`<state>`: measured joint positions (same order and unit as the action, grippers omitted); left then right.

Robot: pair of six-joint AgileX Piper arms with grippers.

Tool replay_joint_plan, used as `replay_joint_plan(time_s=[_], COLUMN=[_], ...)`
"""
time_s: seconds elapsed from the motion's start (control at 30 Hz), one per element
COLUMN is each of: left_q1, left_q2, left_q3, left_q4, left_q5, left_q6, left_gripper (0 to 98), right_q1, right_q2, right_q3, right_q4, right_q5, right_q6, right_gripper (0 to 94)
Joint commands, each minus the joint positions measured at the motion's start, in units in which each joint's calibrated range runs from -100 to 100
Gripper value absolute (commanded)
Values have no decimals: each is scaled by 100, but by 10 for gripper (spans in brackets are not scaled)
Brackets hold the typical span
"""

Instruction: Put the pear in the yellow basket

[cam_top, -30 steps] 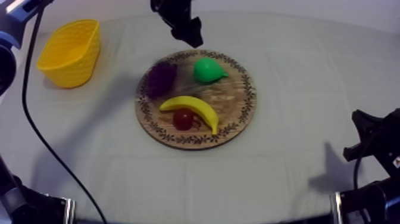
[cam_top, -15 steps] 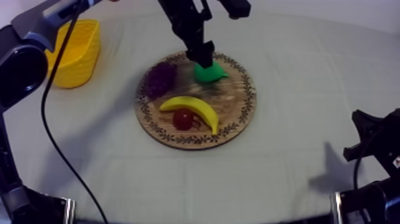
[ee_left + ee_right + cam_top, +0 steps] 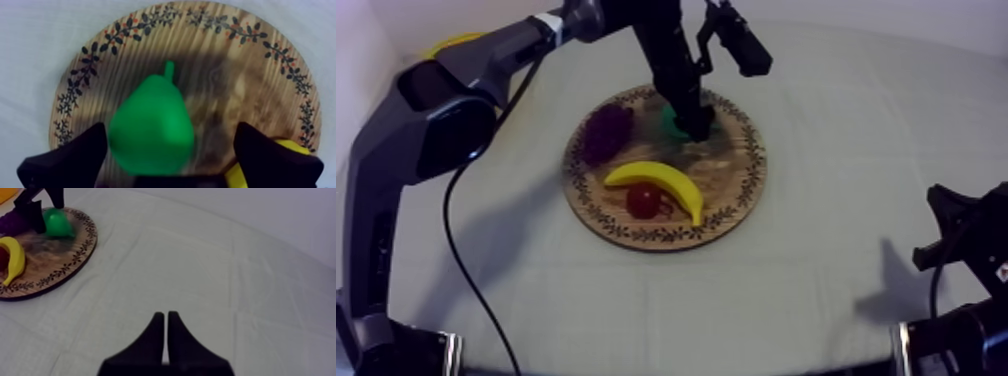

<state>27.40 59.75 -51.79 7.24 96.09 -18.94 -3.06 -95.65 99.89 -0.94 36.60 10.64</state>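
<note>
Table (image 3: 856,140) first: the wooden board (image 3: 731,195) sits at its middle. The yellow basket (image 3: 453,42) is well apart at the far left, mostly hidden behind my left arm. On the board, the banana (image 3: 656,182) and the bunch of grapes (image 3: 606,130) lie near the pear (image 3: 152,125) without touching it, so there is room to close. The pear lies on the board between the spread fingers (image 3: 75,160) of the left gripper (image 3: 169,146), one on each flank, neither visibly touching it. For a good grasp, I judge the fingers should close on the fat belly rather than toward the stem. The squeeze should be gentle, since the rounded body could squirt out — then lift straight up before swinging toward the basket. The right gripper (image 3: 166,322) rests over bare cloth, pressed together on nothing.
</note>
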Motion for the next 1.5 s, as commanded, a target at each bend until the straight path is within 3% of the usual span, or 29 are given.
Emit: replay_joint_plan(time_s=[0.0,0.3,0.6,0.77,1.07,1.47], left_q1=[-11,-74,-72,-73,-28,217], left_q2=[191,677,671,517,-97,-2162], left_q3=[-178,-573,-614,-335,275,1529], left_q4=[-15,-178,-225,-237,-205,-282], left_q5=[-5,-5,-187,-362,-422,-426], left_q6=[20,177,290,310,385,512], left_gripper=[963,923,644,558,534,563], right_q1=[0,0,0,0,-3,-8], right_q2=[-2,-2,-2,-2,-2,-2], right_q3=[0,0,0,0,0,0], right_q4=[-1,-1,-1,-1,-1,-1], right_q5=[1,1,1,1,1,1], right_q6=[3,3,3,3,3,3], right_gripper=[4,4,4,4,4,4])
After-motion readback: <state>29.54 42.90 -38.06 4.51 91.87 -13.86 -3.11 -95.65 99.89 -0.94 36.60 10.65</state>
